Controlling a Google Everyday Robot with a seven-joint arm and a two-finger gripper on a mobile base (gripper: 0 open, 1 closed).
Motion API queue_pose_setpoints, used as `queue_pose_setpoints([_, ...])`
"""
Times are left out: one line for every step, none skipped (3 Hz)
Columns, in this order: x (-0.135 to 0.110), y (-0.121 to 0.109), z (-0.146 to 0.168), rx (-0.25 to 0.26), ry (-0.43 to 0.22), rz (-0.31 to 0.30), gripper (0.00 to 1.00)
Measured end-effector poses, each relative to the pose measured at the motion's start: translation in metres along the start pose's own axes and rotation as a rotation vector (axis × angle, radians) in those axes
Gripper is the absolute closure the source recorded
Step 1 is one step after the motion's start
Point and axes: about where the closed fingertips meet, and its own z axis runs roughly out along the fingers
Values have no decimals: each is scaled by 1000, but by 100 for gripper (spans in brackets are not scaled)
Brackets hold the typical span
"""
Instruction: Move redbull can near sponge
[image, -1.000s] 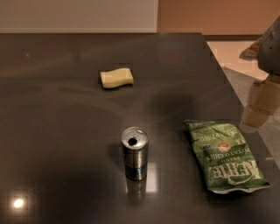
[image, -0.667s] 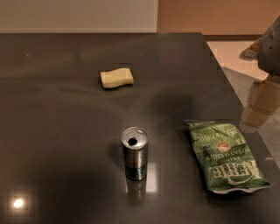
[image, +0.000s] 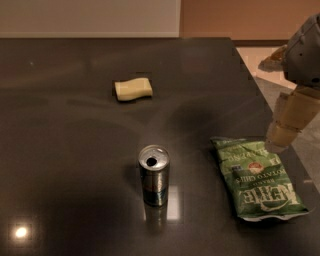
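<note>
Caught the approach step, with nothing grasped yet. Found can (image: 154, 175) upright on dark table (image: 75, 150), front-middle, opened top facing up, touched by nothing. Found sponge (image: 133, 89) lying flat further back and slightly left, well apart from can, bare table between. Spotted green chip bag (image: 257, 180) flat to the right of can, near but not touching. Placed gripper (image: 279, 141) at far right of view, over the table's right edge just beside the bag's top corner, well apart from can, holding nothing; jaws spread fully open. Judged task as barely begun: can not yet near sponge. Judged next move as needing a swing left past the bag without snagging it, a drop around the can's mid-body, a firm squeeze, then a carry back-left and an upright set-down just beside sponge. Flagged risk: slim tall can, likely easy to tip on a side knock; glossy table, likely to let it slide.
</note>
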Motion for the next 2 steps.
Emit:
queue_pose_setpoints([-38, 20, 16, -74, -118, -91, 0])
queue_pose_setpoints([-52, 29, 22, -103, -161, -125, 0])
